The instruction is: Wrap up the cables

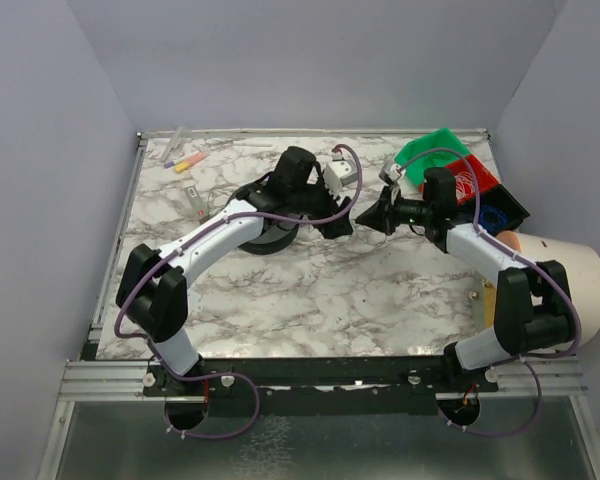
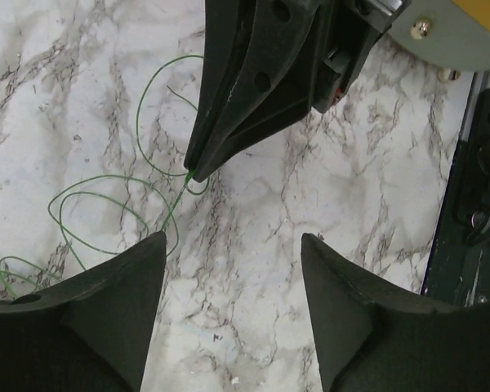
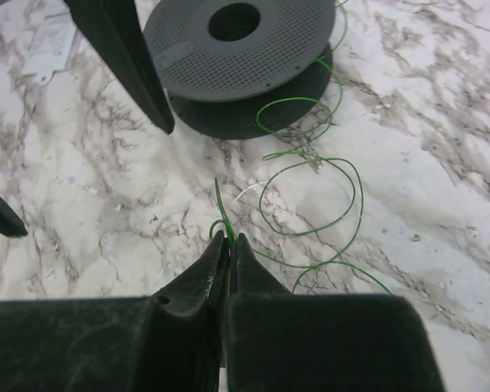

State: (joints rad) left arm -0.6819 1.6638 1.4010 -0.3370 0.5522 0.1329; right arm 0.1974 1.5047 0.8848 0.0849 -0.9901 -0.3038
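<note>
Right hand [image 3: 227,237] pinched shut on thin green cable [image 3: 225,220], left hand [image 2: 233,238] spread open above marble table [image 2: 351,180]

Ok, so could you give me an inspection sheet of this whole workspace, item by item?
Surface: marble-patterned tabletop.
Job's things: thin green wire lying in loose loops beside the black spool, not yet wrapped.
Clutter: markers at the far left corner; green and red bins at the far right.
Grippers: left gripper open, over bare marble beside the loops; right gripper shut on the wire.
Cables: purple cords running along both arms.
Surroundings: plain walls; a white tub off the table's right edge.
</note>
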